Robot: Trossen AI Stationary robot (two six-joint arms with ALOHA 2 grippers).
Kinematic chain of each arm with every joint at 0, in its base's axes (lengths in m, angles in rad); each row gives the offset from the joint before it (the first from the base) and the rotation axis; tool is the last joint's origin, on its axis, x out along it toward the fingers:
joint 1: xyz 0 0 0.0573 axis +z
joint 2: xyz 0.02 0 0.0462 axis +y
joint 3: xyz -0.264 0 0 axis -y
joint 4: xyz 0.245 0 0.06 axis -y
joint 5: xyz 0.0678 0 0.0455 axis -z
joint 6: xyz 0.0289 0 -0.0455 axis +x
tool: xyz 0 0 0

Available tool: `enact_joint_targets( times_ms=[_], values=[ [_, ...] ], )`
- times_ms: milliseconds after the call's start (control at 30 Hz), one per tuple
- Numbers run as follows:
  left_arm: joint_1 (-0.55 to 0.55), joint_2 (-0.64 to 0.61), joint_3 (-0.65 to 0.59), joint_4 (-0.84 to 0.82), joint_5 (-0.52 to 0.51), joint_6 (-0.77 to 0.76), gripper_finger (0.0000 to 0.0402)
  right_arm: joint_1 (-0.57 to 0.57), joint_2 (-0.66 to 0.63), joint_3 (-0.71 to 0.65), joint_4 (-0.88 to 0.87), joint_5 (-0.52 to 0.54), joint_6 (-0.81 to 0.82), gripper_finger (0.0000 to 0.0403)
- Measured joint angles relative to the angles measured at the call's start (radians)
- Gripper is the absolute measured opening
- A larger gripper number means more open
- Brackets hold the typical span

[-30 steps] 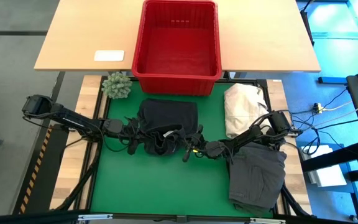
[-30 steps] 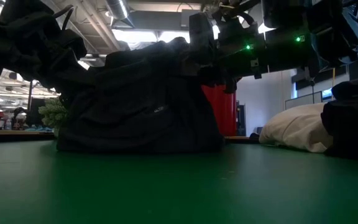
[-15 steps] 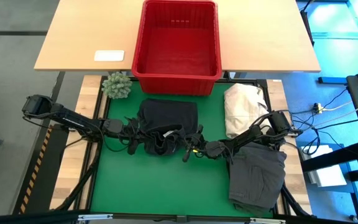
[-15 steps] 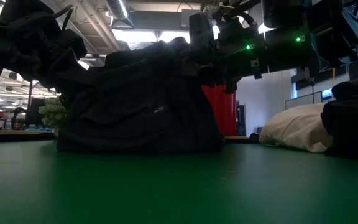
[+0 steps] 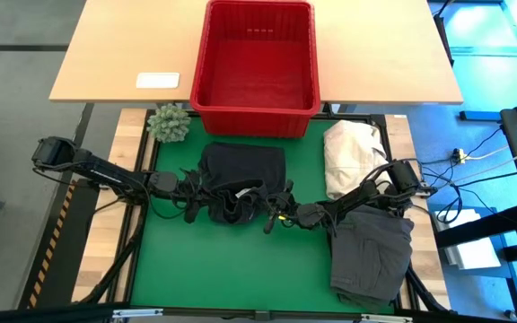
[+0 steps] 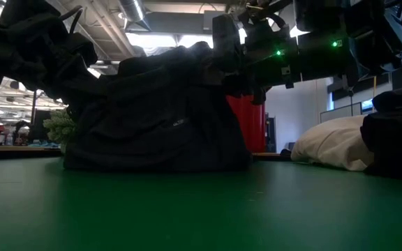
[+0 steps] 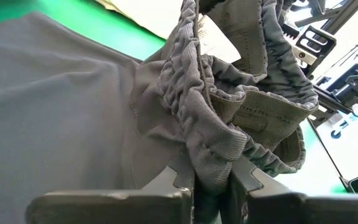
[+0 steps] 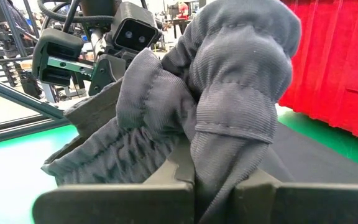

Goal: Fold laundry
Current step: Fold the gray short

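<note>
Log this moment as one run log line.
left gripper: shut on black garment waistband | right gripper: shut on same waistband | basket: empty

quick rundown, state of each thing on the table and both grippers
black garment: partly folded on the green mat, waistband edge pinched by both grippers
left gripper: shut on the waistband
right gripper: shut on the waistband
grey garment: folded, lying flat under the right arm
cream cloth heap: crumpled, untouched
red basket: upright, empty
</note>
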Motion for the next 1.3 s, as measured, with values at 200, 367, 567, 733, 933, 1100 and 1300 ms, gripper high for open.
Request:
enact_joint_targets(
  times_ms=[200, 367, 567, 733, 933, 1100, 1300],
  values=[
    [0.0, 0.0, 0.0, 0.0, -0.012, -0.002, 0.0045, 0.0, 0.0, 0.0, 0.0, 0.0, 0.0, 0.0011],
    [0.0, 0.0, 0.0, 0.0, -0.012, -0.001, 0.0048, 0.0, 0.0, 0.0, 0.0, 0.0, 0.0, 0.0011],
    [0.0, 0.0, 0.0, 0.0, -0.013, 0.0, 0.005, 0.0, 0.0, 0.0, 0.0, 0.0, 0.0, 0.0011],
    [0.0, 0.0, 0.0, 0.001, -0.013, 0.021, 0.0051, 0.0, 0.0, 0.0, 0.0, 0.0, 0.005, 0.0011],
    [0.0, 0.0, 0.0, 0.001, -0.014, 0.034, 0.0051, 0.0, 0.0, 0.0, 0.0, 0.0, 0.008, 0.0011],
    [0.0, 0.0, 0.0, 0.002, 0.002, 0.053, 0.0062, 0.0, 0.0, 0.0, 0.0, 0.0, 0.008, 0.0011],
    [0.0, 0.0, 0.0, 0.002, 0.003, 0.054, 0.0118, 0.0, 0.0, 0.0, 0.0, 0.0, 0.012, 0.0011]
  ],
)
